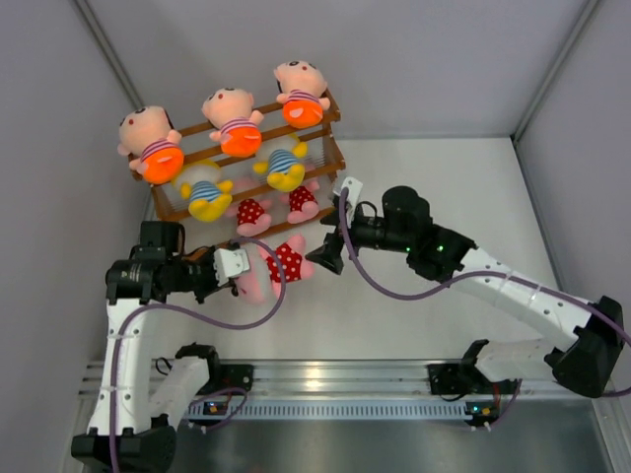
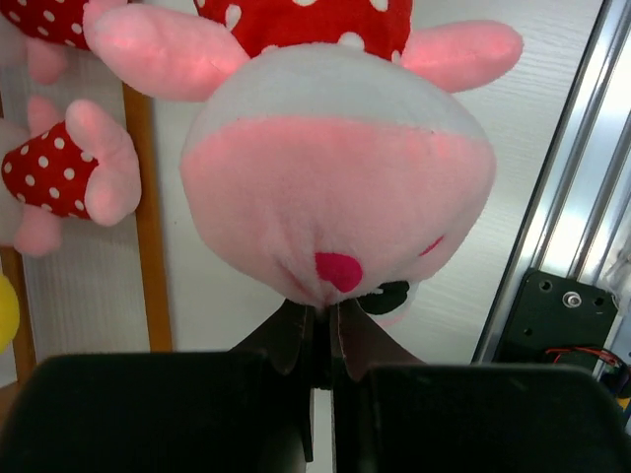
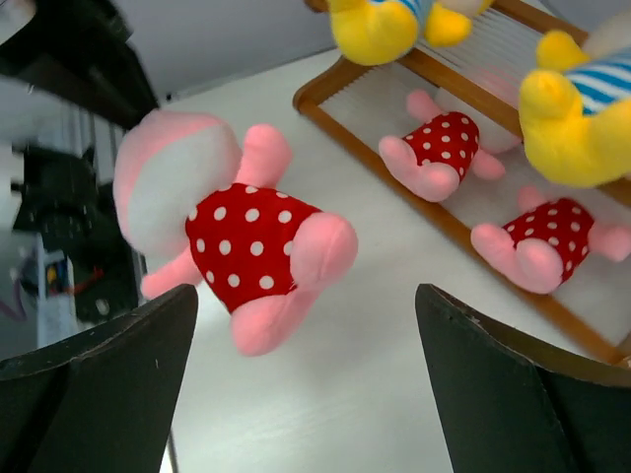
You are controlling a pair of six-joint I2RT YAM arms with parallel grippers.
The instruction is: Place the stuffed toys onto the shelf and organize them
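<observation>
The pink doll [image 1: 268, 268] in the red polka-dot dress hangs left of centre in the top view, just in front of the lowest tier of the shelf [image 1: 336, 148], which fills the upper left. The left gripper [image 1: 235, 264] is pinched tight on the doll's head. In the left wrist view its fingers meet in a small fold of plush near the mouth, so the hold is only a tuft of fabric. The right gripper [image 1: 325, 258] stands wide open just right of the doll's legs and holds nothing. In the right wrist view its two fingers frame the dress from either side without touching it. On the shelf, three peach dolls [image 1: 234, 123] sit on the top tier, two yellow dolls [image 1: 284, 166] on the middle one and two seated pink dolls [image 1: 251, 211] on the lowest, with room beside them toward the left. The held doll looks light, soft and floppy, so it should squash under a grip and droop from one point. A pinch of loose plush may slip, and a hold across the stuffed body or head would probably be firmer. The thin slats give little support, so it may topple onto the white surface [image 1: 444, 187] unless it is seated leaning back.
</observation>
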